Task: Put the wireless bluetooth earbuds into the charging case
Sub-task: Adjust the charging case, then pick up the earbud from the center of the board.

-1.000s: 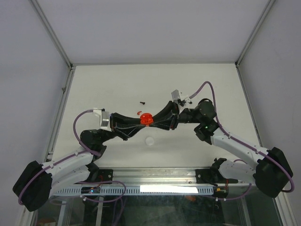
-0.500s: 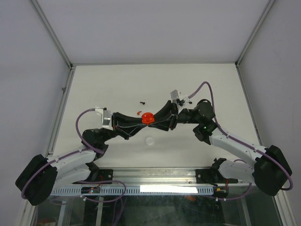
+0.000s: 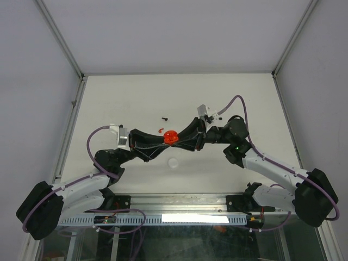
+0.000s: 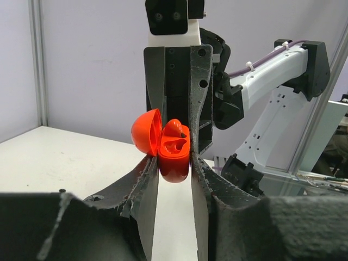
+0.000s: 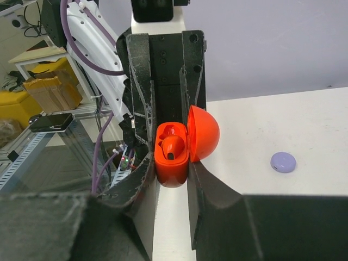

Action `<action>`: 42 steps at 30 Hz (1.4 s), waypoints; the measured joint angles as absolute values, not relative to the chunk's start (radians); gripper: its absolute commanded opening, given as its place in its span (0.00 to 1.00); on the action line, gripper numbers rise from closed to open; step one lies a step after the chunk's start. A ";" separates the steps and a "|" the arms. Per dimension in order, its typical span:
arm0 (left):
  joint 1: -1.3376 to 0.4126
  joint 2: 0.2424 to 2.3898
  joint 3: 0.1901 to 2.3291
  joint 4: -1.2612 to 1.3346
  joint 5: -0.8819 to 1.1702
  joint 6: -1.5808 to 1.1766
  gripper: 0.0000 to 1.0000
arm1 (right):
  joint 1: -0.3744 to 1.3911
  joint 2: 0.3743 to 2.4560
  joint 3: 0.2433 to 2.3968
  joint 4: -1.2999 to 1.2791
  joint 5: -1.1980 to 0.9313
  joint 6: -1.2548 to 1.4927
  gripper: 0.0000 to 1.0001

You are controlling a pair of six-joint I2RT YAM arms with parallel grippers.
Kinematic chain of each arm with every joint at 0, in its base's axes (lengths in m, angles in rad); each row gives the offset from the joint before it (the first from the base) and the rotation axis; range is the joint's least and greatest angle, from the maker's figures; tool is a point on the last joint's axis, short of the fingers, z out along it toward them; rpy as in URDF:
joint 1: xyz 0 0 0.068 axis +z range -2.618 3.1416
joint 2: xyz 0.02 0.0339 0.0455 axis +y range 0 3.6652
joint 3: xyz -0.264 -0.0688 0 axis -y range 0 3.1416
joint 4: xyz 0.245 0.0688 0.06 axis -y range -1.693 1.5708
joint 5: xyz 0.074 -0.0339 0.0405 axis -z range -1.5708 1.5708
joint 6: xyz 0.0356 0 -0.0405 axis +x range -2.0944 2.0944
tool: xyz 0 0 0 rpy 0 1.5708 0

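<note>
The red charging case (image 4: 174,160) is held up over the middle of the tabletop (image 3: 244,98), between the two arms, with its lid (image 4: 145,132) swung open; the left fingers (image 4: 142,185) pinch its lower body from one side and the right fingers (image 5: 138,182) pinch it from the opposite side, both pairs pressed against the shell; one red earbud (image 5: 173,148) sits in a socket, while the socket beside it looks empty; a second red earbud (image 3: 159,131) lies loose on the tabletop just left and far of the case; a black earbud (image 3: 165,117) lies farther off; a lavender case (image 5: 283,162) rests on the near side, apart from the rest; the step in hand seems to be steadying the open case with the first bud home; the next move probably calls for one pair of fingers to let go while the other alone holds the case level, then a fine pinch on the loose red bud and a placement into the free socket, stem aligned.
</note>
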State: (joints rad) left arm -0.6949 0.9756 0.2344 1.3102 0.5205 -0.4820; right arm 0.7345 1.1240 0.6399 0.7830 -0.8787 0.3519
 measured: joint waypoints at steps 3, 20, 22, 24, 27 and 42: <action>-0.695 0.925 0.228 1.244 0.500 -0.459 0.41 | 0.723 1.102 0.622 0.765 -0.875 0.347 0.05; -0.695 0.808 0.393 0.448 0.106 -0.350 0.61 | 0.634 0.888 0.443 0.622 -0.696 0.215 0.03; -0.695 0.859 0.448 0.358 0.044 -0.358 0.61 | 0.633 0.874 0.422 0.619 -0.689 0.210 0.03; -0.695 0.921 0.504 0.268 -0.028 -0.378 0.61 | 0.633 0.863 0.403 0.617 -0.684 0.207 0.03; -0.695 1.003 0.556 0.169 -0.113 -0.414 0.61 | 0.632 0.854 0.381 0.616 -0.593 0.186 0.03; -0.641 1.449 0.743 -0.042 -0.261 -0.514 0.59 | 0.625 0.818 0.331 0.617 -0.448 0.154 0.03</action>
State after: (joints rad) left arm -0.6407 1.4494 0.7429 -0.0422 -0.2607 -0.5140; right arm 0.6250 0.8185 0.3305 0.6167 -0.4477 0.1543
